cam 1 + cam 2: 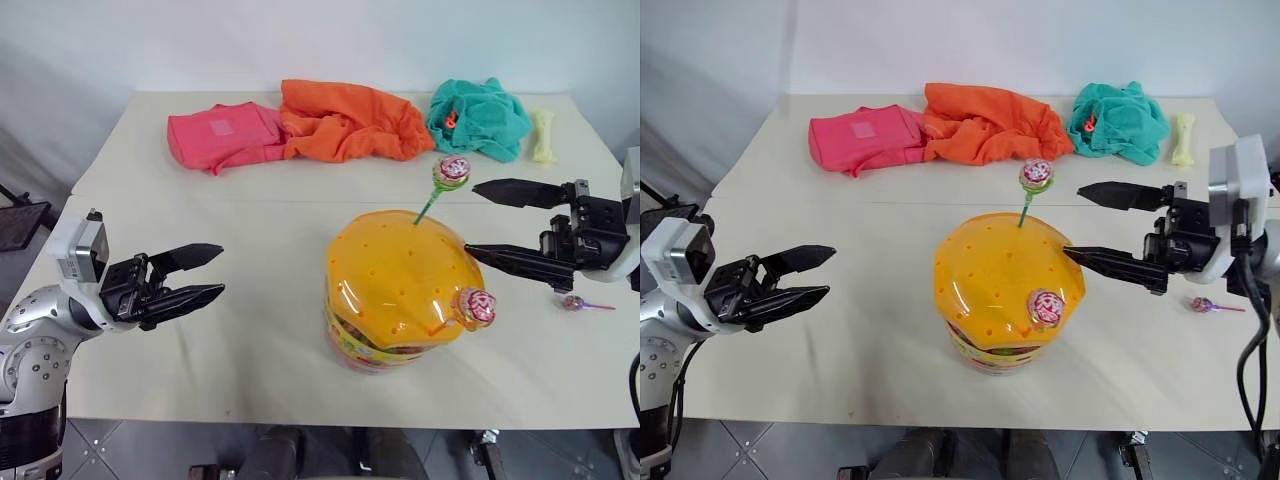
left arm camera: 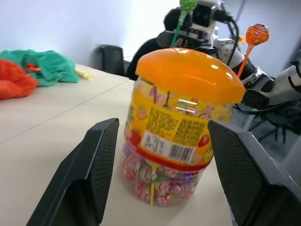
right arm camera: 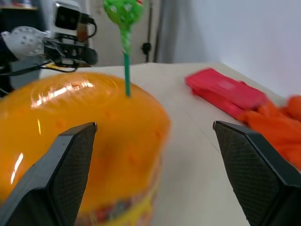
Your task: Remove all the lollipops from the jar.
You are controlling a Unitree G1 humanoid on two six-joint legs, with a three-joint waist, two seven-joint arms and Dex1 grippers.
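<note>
The jar [image 1: 400,290], a clear tub under a domed orange lid, stands at the table's middle right. A pink-wrapped lollipop [image 1: 451,172] on a green stick rises upright from the lid's top. A second lollipop [image 1: 477,307] sticks out of the lid's front right side. A third lollipop [image 1: 574,302] lies on the table to the right of the jar. My right gripper [image 1: 470,218] is open just right of the lid, pointing at it, empty. My left gripper [image 1: 222,269] is open and empty, well left of the jar and facing it [image 2: 178,127].
Along the table's far side lie a pink cloth [image 1: 225,135], an orange cloth [image 1: 345,122], a teal cloth [image 1: 480,118] and a pale yellow object [image 1: 542,135]. The white table [image 1: 250,360] has bare room in front of the jar and to its left.
</note>
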